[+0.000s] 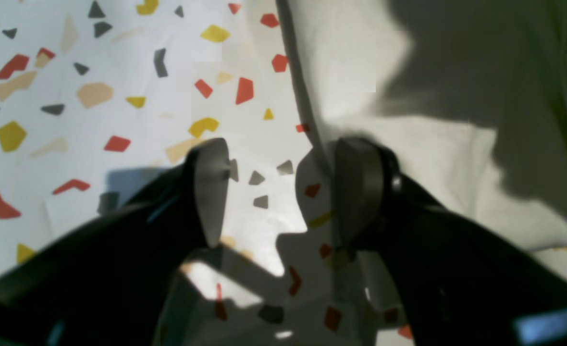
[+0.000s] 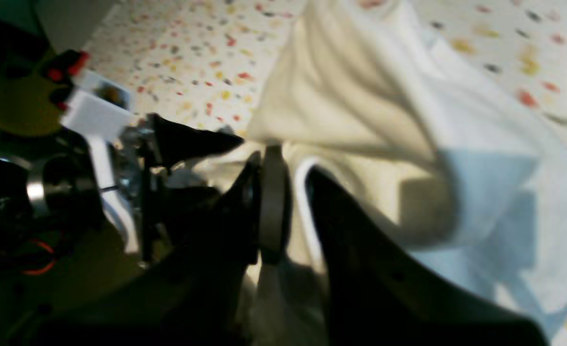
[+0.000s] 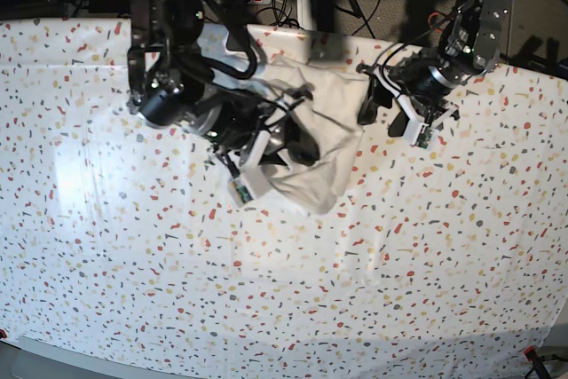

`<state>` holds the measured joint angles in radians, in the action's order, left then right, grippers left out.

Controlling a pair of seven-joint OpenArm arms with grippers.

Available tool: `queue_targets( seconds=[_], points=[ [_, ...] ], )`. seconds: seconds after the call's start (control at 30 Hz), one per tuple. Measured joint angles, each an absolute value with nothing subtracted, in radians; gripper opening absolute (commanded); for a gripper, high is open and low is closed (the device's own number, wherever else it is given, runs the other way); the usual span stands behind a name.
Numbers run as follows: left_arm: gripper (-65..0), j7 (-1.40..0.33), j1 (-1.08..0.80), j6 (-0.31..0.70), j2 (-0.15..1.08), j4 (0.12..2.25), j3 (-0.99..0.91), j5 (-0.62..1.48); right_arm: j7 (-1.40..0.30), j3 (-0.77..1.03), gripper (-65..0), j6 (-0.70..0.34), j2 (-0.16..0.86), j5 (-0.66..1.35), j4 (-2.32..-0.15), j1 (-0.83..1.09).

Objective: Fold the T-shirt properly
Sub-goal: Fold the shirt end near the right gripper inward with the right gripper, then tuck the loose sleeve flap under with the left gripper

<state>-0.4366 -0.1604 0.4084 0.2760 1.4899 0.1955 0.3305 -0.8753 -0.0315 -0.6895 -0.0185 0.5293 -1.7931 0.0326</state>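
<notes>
Right wrist view: the right gripper (image 2: 288,192) is closed on a white fold of the T-shirt (image 2: 360,105), the cloth bunching ahead of its tips and trailing to their right. The left gripper (image 1: 274,187) stands parted and empty, the tablecloth (image 1: 96,96) showing between its tips, the shirt edge touching its right finger (image 1: 355,187). Base view confirms the shirt lies crumpled between both arms. Risk: one narrow pinch may slip or drag the heap; the left gripper may catch tablecloth along with the shirt.
</notes>
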Motion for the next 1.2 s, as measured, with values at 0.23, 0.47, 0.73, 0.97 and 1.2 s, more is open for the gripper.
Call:
queue_targets(
  seconds=[0.23, 0.47, 0.73, 0.97, 1.2],
  points=[
    [-30.7, -0.437, -0.160, 0.408, 0.276, 1.490, 0.196, 0.331, -0.818, -0.109, -33.6, -0.689, -0.070, 0.467, -1.715, 0.027],
    [-30.7, -0.440, -0.159, 0.408, 0.280, 1.490, 0.196, 0.330, -0.791, -0.111, -30.5, -0.689, -0.087, 0.798, -1.716, 0.001],
    [-30.7, -0.461, -0.160, 0.426, 0.372, 1.511, 0.199, 0.333, -0.964, -0.085, -30.6, -0.690, -0.087, 0.935, -1.716, -0.070],
    [-30.7, -0.593, -0.180, 0.227, 0.506, 1.673, 0.201, 0.322, -0.971, 0.101, -30.7, -0.689, -0.089, 0.880, -1.716, -0.123],
    [-30.7, -0.590, -0.231, 0.234, 0.456, 1.923, 0.204, 0.369, -1.034, 0.307, -30.8, -0.690, 0.013, 0.834, -1.716, -0.123]
  ],
)
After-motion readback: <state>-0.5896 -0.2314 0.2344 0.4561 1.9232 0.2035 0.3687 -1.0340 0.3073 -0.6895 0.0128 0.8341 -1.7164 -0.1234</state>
